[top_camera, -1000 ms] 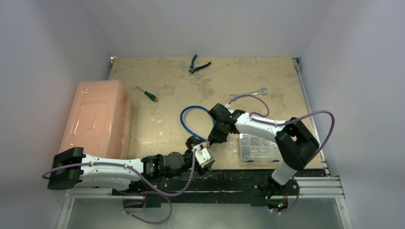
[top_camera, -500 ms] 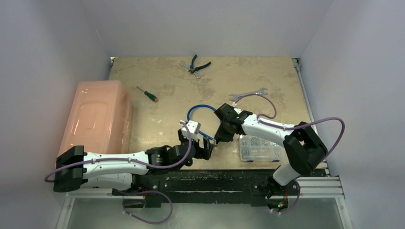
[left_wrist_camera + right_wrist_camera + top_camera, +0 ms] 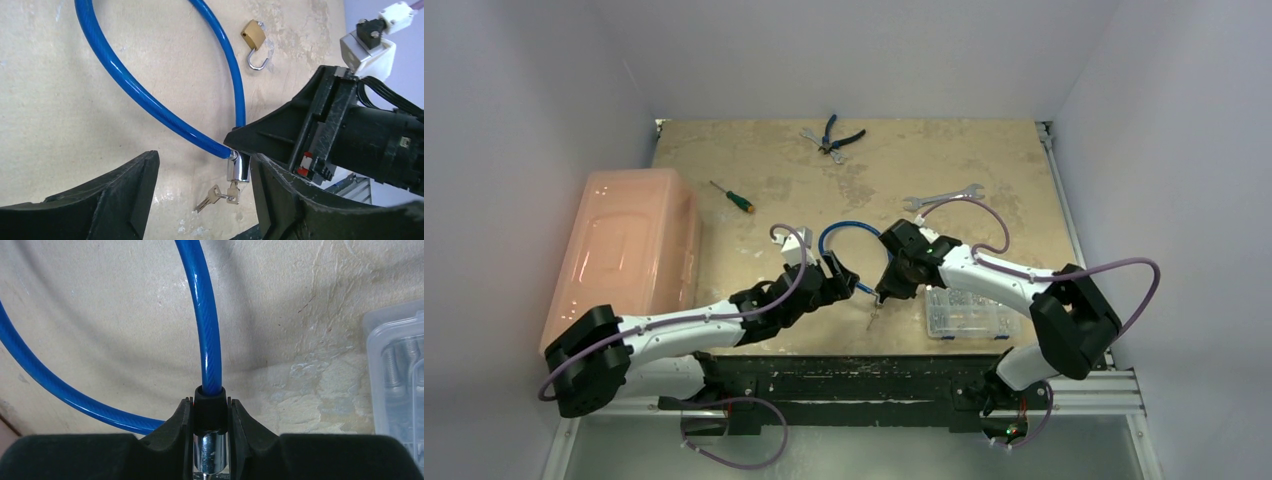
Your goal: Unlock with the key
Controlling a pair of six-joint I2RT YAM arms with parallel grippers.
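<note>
A blue cable lock (image 3: 836,234) lies looped on the table. My right gripper (image 3: 886,291) is shut on its black collar and chrome cylinder (image 3: 210,440), holding that end up. A small silver key (image 3: 233,192) sits in the bottom of the cylinder (image 3: 238,167). A second key (image 3: 210,198) dangles from it on a ring, and both show faintly in the top view (image 3: 871,318). My left gripper (image 3: 205,172) is open, its jaws still short of the cylinder and keys. A little brass padlock (image 3: 253,34) with an open shackle lies beyond the cable.
A pink plastic bin (image 3: 624,255) stands at the left. A clear box of screws (image 3: 965,310) sits under my right forearm and shows in the right wrist view (image 3: 400,370). A screwdriver (image 3: 730,196), pliers (image 3: 834,135) and a silver wrench (image 3: 944,197) lie farther back.
My left arm swung up from the near edge and turned to face the lock end. My right gripper shifted slightly right and nearer with the cylinder still held.
</note>
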